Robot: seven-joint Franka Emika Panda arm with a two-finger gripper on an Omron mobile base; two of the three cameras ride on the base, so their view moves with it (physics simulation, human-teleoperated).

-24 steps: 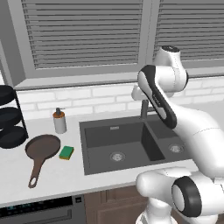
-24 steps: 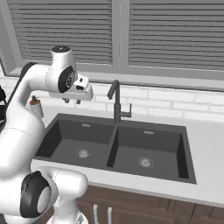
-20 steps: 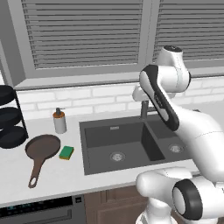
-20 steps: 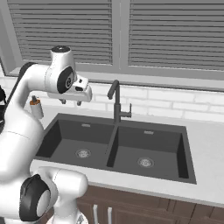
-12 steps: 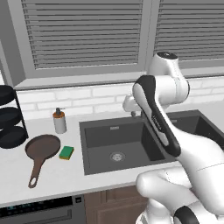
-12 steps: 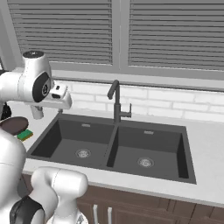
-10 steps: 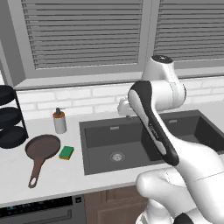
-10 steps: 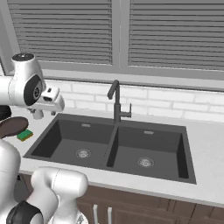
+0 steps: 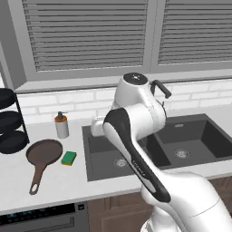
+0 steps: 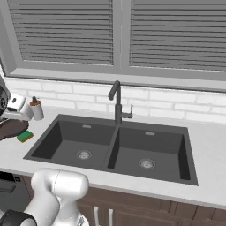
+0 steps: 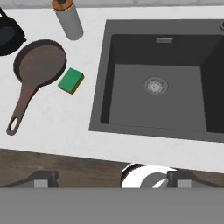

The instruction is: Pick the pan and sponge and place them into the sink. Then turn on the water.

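You will find no text, label, brand, number or sign that can be read in any of these views.

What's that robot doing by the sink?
It's getting ready to tidy up. The pan and the sponge both lie on the counter to the left of the sink, side by side. The end effector is open and empty, up above the counter and looking down at them. Nothing is in the sink yet, and no water runs from the faucet.
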